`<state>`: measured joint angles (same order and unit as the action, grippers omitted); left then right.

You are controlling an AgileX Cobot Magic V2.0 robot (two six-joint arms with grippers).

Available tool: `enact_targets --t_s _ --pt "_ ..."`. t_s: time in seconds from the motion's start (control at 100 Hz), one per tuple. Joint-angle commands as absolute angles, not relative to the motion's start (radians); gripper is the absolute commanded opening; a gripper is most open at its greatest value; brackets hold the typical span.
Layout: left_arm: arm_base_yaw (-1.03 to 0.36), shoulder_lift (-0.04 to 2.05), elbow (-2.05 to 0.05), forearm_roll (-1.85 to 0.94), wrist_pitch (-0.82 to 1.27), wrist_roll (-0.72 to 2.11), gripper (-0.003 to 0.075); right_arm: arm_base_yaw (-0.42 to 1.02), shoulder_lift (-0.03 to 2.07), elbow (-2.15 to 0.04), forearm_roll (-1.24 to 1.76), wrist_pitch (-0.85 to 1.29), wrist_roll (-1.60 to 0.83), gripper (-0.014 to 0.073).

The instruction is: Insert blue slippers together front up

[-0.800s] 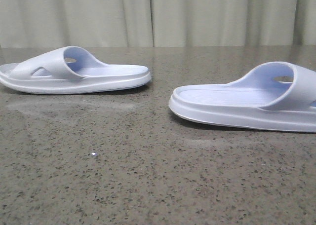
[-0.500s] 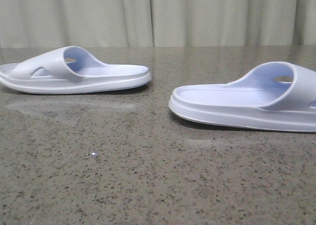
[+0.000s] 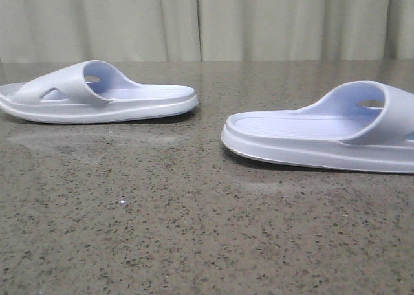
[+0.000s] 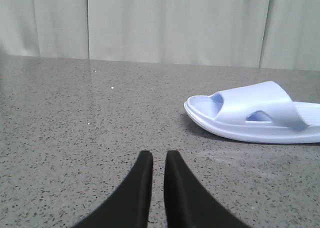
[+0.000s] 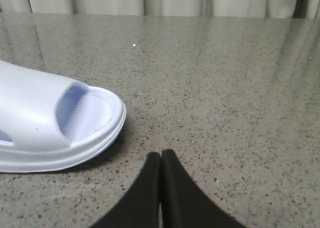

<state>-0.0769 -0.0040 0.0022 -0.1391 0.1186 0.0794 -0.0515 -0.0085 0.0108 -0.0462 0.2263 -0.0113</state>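
Note:
Two pale blue slippers lie flat on the speckled grey table (image 3: pixel 194 230), soles down and apart. The left slipper (image 3: pixel 97 94) is at the far left; it also shows in the left wrist view (image 4: pixel 255 113). The right slipper (image 3: pixel 323 133) is nearer, at the right, and runs out of the frame; its end shows in the right wrist view (image 5: pixel 50 123). My left gripper (image 4: pixel 155 158) is all but shut, with a thin slit and nothing in it, short of the left slipper. My right gripper (image 5: pixel 161 155) is shut and empty beside the right slipper. Neither gripper shows in the front view.
Pale curtains (image 3: pixel 207 23) hang behind the table's far edge. A strip of bare table (image 3: pixel 208 123) separates the two slippers.

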Motion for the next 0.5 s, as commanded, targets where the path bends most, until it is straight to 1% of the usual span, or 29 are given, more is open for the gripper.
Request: enact_targets --t_s 0.0,0.1,0.26,0.49 --pt "-0.083 -0.008 0.011 -0.151 0.033 0.068 0.0015 -0.054 -0.026 0.031 -0.056 0.098 -0.014 -0.0099" --pt "-0.083 -0.008 0.011 -0.151 0.033 0.068 0.0015 -0.054 -0.026 0.031 -0.056 0.048 -0.014 -0.0099" --pt "-0.083 -0.008 0.011 -0.153 0.028 0.068 0.0015 -0.054 -0.026 0.031 -0.054 0.04 -0.014 -0.0099" --pt "-0.083 -0.008 0.011 -0.199 0.017 0.068 0.0015 -0.054 -0.026 0.031 -0.052 -0.042 -0.014 -0.0099"
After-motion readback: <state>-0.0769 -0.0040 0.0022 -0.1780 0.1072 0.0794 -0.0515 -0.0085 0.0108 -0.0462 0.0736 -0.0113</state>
